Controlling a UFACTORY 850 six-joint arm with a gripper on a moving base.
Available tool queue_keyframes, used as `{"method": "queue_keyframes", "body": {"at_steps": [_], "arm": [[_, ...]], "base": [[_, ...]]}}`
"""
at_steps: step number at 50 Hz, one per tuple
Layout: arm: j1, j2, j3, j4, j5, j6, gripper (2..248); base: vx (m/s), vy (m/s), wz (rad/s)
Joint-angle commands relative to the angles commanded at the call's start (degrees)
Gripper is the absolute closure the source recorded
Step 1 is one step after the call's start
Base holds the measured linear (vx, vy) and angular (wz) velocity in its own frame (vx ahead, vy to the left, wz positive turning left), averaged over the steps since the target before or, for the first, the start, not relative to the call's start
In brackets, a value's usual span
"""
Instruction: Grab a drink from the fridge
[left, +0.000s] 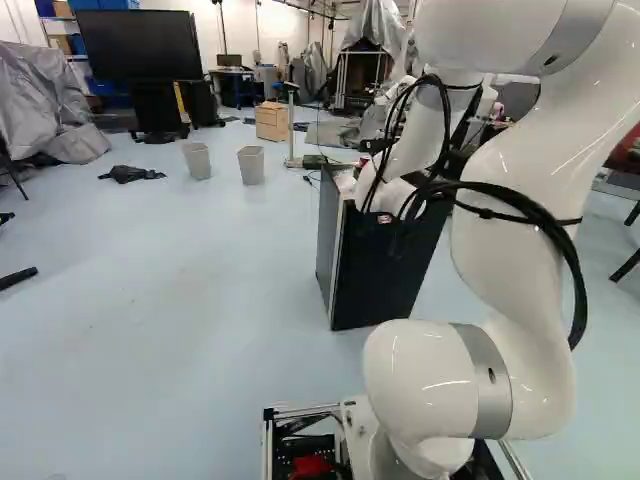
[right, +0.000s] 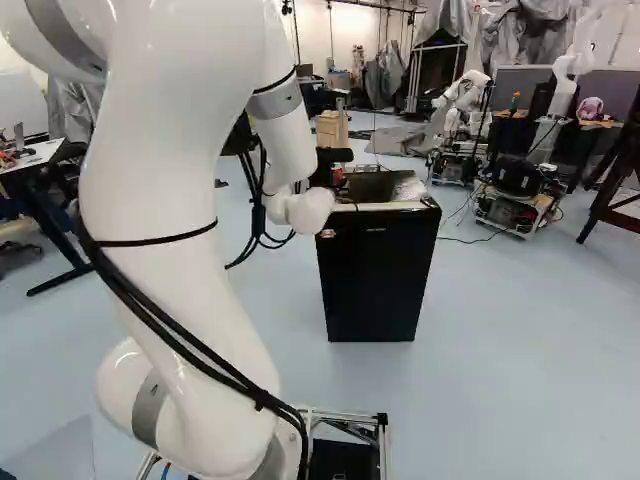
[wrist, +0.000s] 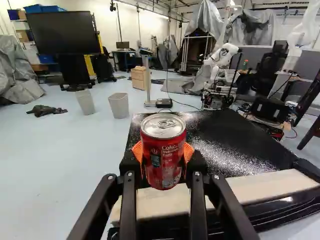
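Presently, the black gripper has a firm two-sided hold on the red aluminium drink can. Its fingers stand parted by the width of the can, one on each side, with the orange pads against the can's wall. The can is upright, its silver lid and pull tab uppermost.

Can and gripper are located at the front edge of the black box-shaped fridge, toward the front corner nearer the white jointed arm. Whether the can's base touches the fridge cannot be determined. The fridge's dark top panel bears whitish speckling, and a smooth cream strip runs along its front edge. The fridge stands upright on the pale blue floor. Black cables are fastened along the arm.

Beyond the fridge, two grey tapered bins stand near each other on the floor, with a crumpled dark cloth near one of them. Farther back are a light wooden drawer cabinet and a large black screen. Another robot, white and jointed, is visible at the upper right of the right base view, well apart from the fridge.
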Motion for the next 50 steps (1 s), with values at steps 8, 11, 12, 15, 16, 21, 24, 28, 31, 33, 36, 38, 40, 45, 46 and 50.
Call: {"method": "queue_keyframes", "body": {"at_steps": [8, 11, 12, 15, 16, 21, 24, 28, 31, 33, 36, 38, 40, 45, 46, 50], "arm": [[0.96, 2.58, 2.67, 0.77, -0.72, -0.21, 153], [1.35, 3.62, 3.75, 1.08, -1.01, -0.29, 153], [1.49, 3.98, 4.13, 1.19, -1.11, -0.32, 153], [1.91, 5.1, 5.29, 1.53, -1.43, -0.41, 153], [2.05, 5.49, 5.69, 1.64, -1.54, -0.44, 153], [2.81, 7.51, 7.79, 2.25, -2.1, -0.61, 153], [3.29, 8.8, 9.12, 2.63, -2.46, -0.71, 153], [3.96, 10.6, 10.99, 3.17, -2.96, -0.86, 153], [4.49, 12.01, 12.45, 3.6, -3.36, -0.97, 153], [4.84, 12.95, 13.43, 3.88, -3.62, -1.05, 153], [5.35, 14.32, 14.84, 4.29, -4.0, -1.16, 153], [5.68, 15.2, 15.76, 4.55, -4.25, -1.23, 153], [6.0, 16.05, 16.64, 4.8, -4.49, -1.3, 153], [6.76, 18.08, 18.74, 5.41, -5.06, -1.46, 153], [6.9, 18.46, 19.14, 5.53, -5.16, -1.49, 153], [7.46, 19.95, 20.68, 5.97, -5.58, -1.61, 153]], "base": [[0.0, 0.0, 0.0], [0.0, 0.0, 0.0], [0.0, 0.0, 0.0], [0.0, 0.0, 0.0], [0.0, 0.0, 0.0], [0.0, 0.0, 0.0], [0.0, 0.0, 0.0], [0.0, 0.0, 0.0], [0.0, 0.0, 0.0], [0.0, 0.0, 0.0], [0.0, 0.0, 0.0], [0.0, 0.0, 0.0], [0.0, 0.0, 0.0], [0.0, 0.0, 0.0], [0.0, 0.0, 0.0], [0.0, 0.0, 0.0]]}}
